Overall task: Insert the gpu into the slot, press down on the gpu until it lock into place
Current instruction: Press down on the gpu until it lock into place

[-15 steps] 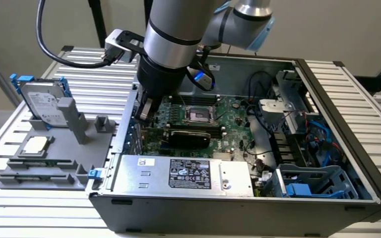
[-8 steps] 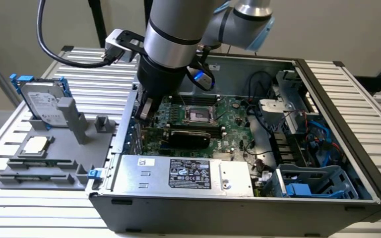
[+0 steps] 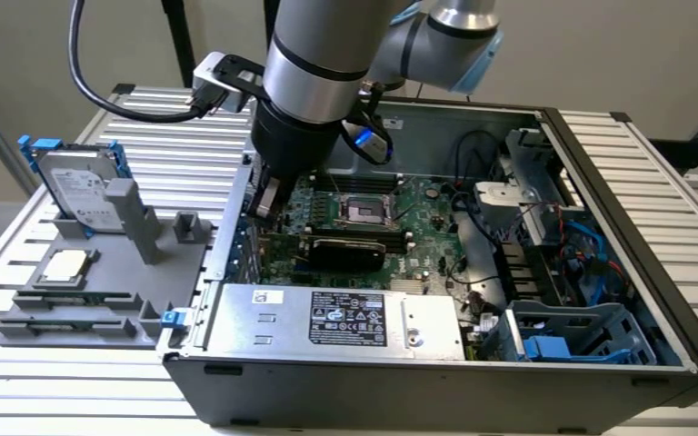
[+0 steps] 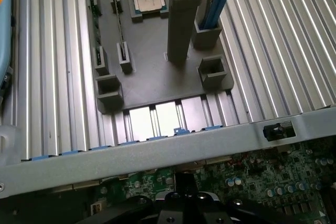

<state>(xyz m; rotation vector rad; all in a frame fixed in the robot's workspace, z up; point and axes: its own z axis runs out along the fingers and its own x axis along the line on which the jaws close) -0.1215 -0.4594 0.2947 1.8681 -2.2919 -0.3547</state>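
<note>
- An open grey metal computer case (image 3: 640, 300) lies on its side on a ribbed aluminium table (image 3: 70, 400), its green motherboard (image 3: 428, 213) facing up.
- A silver and black robot arm (image 3: 313, 64) reaches down into the case near the wall on the exterior view's left.
- The gripper (image 3: 272, 202) at the arm's end sits low over the motherboard, by that wall. Its fingers are clenched shut; they pinch nothing.
- In the wrist view the dark gripper (image 4: 181, 205) hangs just above the green board, right inside the case's grey wall.
- The thin flat black graphics card (image 3: 344, 251) lies across the motherboard, below the square silver processor socket (image 3: 360, 211) and near the gripper.
- A row of bright-blue tabs shows along the case's grey wall in the wrist view.
- A silver power supply box with a black label (image 3: 346, 318) fills the case's near side.
- Outside the case, on the exterior view's left, a grey plastic holder tray (image 3: 76, 304) rests on the table.
- A silver hard drive with blue clips (image 3: 73, 186) stands upright in the tray.
- A square silver processor chip (image 3: 63, 265) lies flat on the tray.
</note>
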